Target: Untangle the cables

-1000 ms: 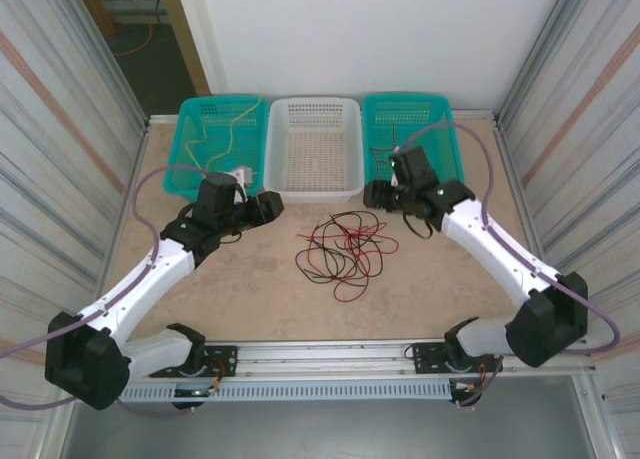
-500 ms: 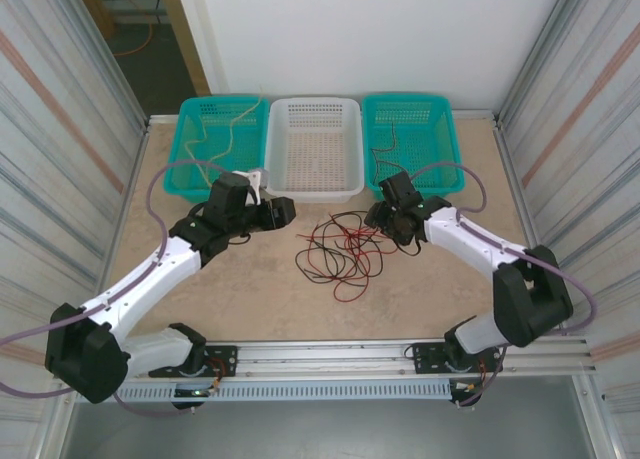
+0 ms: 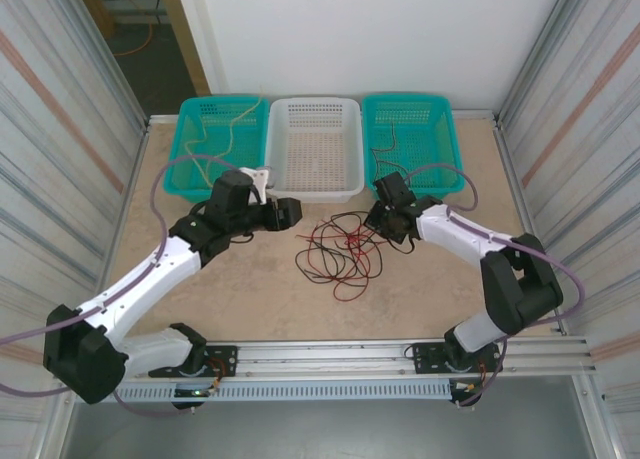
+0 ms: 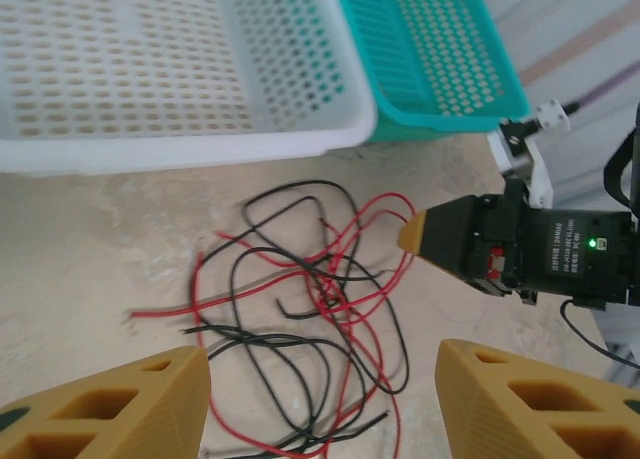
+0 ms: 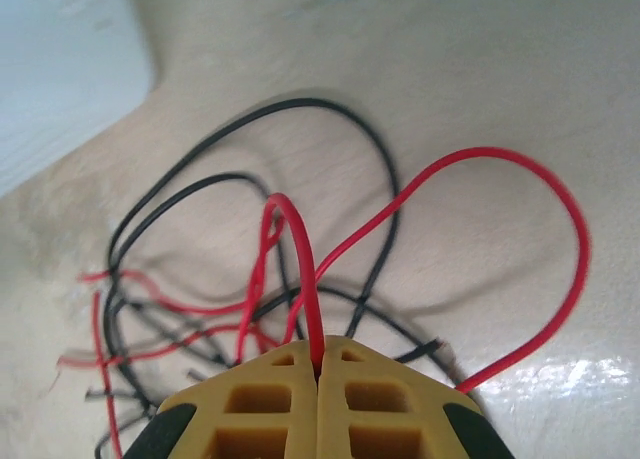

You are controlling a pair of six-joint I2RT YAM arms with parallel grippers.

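Note:
The cables [image 3: 340, 247] lie as a loose red and black tangle on the table in front of the white basket. My right gripper [image 3: 378, 220] is at the tangle's right edge. Its fingers are shut on a loop of red cable [image 5: 305, 269], which rises from between the yellow fingertips of this gripper [image 5: 320, 351]. My left gripper [image 3: 291, 214] hovers at the tangle's left side. It stands open [image 4: 322, 357] with the cables [image 4: 320, 289] below the gap and nothing between its fingers. The right gripper's yellow tip [image 4: 418, 234] touches the tangle's far side.
Three baskets line the back: a teal basket [image 3: 190, 109] holding pale wires, a white basket [image 3: 315, 103] and a teal basket [image 3: 405, 99] with thin wires. The white basket's rim [image 4: 180, 144] is close behind the tangle. Lilac hoses loop beside both arms.
My right gripper came down almost straight to the tangle and shut on a red cable. My left gripper shifted slightly right, still open.

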